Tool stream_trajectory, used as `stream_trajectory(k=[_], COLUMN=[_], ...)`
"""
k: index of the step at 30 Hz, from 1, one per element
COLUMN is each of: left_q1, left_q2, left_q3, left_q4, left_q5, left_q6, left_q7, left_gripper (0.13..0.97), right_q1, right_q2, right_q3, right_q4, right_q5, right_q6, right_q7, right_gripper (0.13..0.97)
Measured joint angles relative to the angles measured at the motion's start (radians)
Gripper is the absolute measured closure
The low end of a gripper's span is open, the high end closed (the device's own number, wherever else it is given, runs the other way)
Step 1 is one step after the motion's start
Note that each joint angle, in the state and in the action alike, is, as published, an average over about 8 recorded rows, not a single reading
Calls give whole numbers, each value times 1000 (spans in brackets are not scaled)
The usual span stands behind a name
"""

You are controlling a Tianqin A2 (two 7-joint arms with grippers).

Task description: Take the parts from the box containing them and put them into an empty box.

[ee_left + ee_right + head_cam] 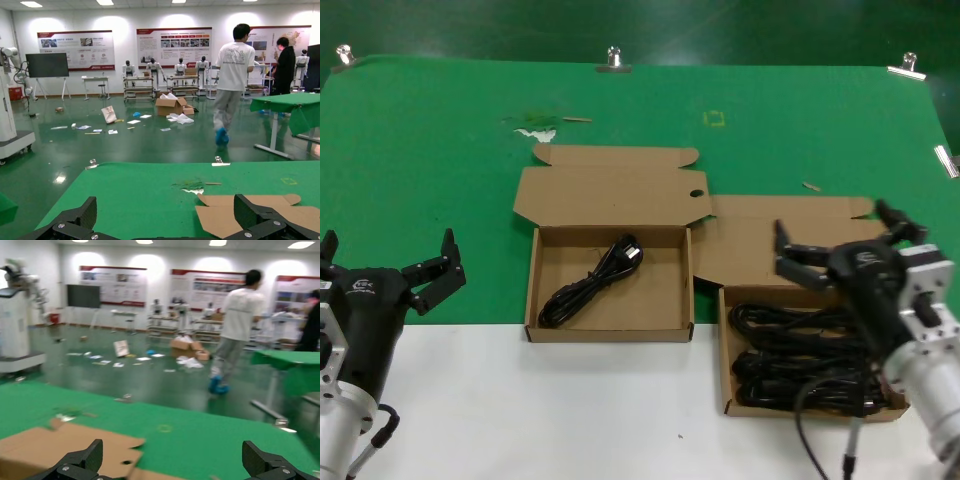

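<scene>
Several black power cords (800,355) lie bundled in the right-hand cardboard box (724,345), whose lid flap (740,245) lies flat behind it. The other cardboard box (532,290) at the middle holds one black cord (590,283); its lid flap (610,190) lies open behind it. My right gripper (840,235) is open and empty, hovering above the far end of the cord-filled box; it also shows in the right wrist view (172,457). My left gripper (388,255) is open and empty at the left, apart from both boxes; it also shows in the left wrist view (167,215).
A green cloth (440,180) covers the far table, held by metal clips (613,60) at its back edge. White scraps (535,128) lie on it behind the boxes. The near table strip (570,410) is white. Two people (232,80) stand in the hall beyond.
</scene>
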Motion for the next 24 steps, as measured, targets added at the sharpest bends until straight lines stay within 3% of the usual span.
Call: stream_trajectory(k=[6,24], left_q1=[0,0], left_q2=[0,0], left_q3=[0,0], left_q4=[0,0], left_q5=[0,0], left_q6=[0,0], left_q7=[0,0], left_gripper=[132,132], right_q1=[-50,-54], right_q2=[13,15], right_q3=[51,56], right_q4=[60,65], right_q5=[-11,-12], right_q6=[25,27], right_q7=[37,40], right_gripper=[129,129])
